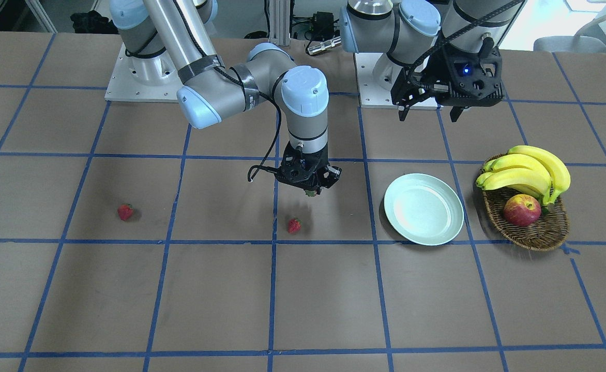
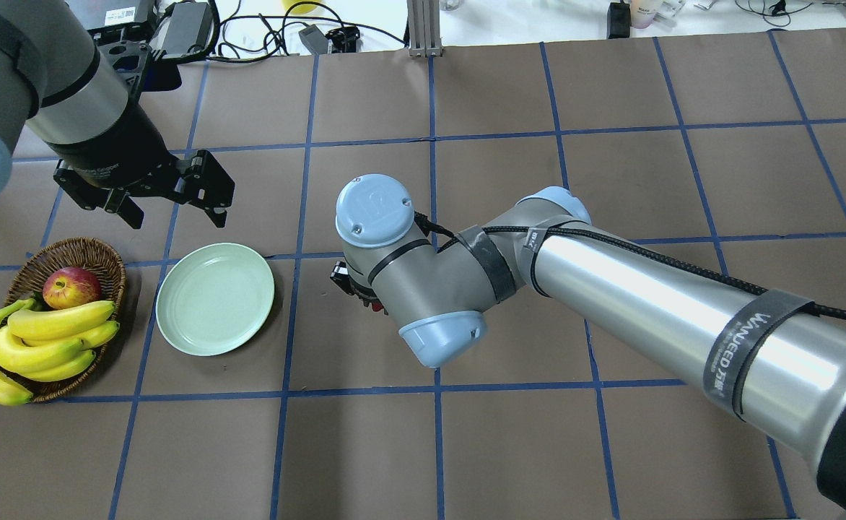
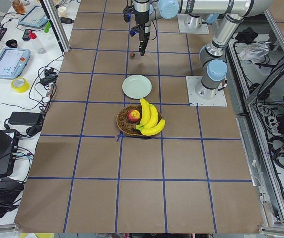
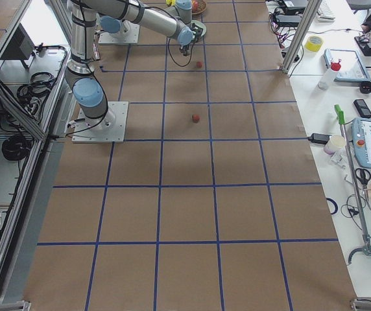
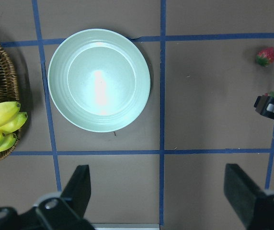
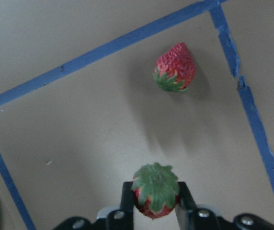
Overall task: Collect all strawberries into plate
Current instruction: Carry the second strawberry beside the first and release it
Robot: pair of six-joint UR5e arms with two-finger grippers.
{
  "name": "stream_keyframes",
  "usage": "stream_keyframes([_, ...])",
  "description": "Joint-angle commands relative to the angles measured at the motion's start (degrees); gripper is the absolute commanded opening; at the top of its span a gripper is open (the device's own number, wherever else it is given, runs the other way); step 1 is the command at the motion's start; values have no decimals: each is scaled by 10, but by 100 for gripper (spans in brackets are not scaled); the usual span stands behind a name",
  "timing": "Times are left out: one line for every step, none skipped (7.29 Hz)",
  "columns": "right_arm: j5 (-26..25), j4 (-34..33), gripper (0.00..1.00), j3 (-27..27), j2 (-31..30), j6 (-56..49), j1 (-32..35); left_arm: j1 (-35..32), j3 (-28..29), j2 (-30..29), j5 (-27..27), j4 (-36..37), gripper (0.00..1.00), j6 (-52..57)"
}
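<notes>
My right gripper (image 1: 312, 190) is shut on a strawberry (image 6: 155, 191), green cap towards the wrist camera, held a little above the table, left of the plate in the front view. A second strawberry (image 1: 294, 225) lies on the table just in front of it and also shows in the right wrist view (image 6: 175, 67). A third strawberry (image 1: 125, 211) lies far to the left in the front view. The pale mint plate (image 1: 423, 208) holds nothing (image 5: 99, 80). My left gripper (image 1: 429, 111) is open and empty, above the table behind the plate.
A brown wicker basket (image 1: 551, 235) with bananas (image 1: 528, 170) and a red apple (image 1: 521, 210) stands right beside the plate. Blue tape lines grid the brown table. The right arm's wrist hides its gripper in the overhead view.
</notes>
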Motion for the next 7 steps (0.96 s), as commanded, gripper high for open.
stream_keyframes([7, -34, 0, -1, 14, 15, 1, 0, 0, 0, 1, -1, 100, 0])
stream_keyframes([-2, -35, 0, 0, 19, 15, 1, 0, 0, 0, 1, -1, 100, -1])
stream_keyframes([-4, -35, 11, 1, 28, 15, 1, 1, 0, 0, 0, -1, 100, -1])
stream_keyframes([-19, -34, 33, 3, 33, 14, 1, 1, 0, 0, 1, -1, 100, 0])
stream_keyframes([-20, -34, 79, 1, 33, 15, 1, 1, 0, 0, 1, -2, 100, 0])
stream_keyframes([-15, -28, 100, 4, 30, 11, 1, 1, 0, 0, 1, -2, 100, 0])
stream_keyframes([-13, -26, 100, -5, 27, 8, 1, 2, 0, 0, 1, -1, 100, 0])
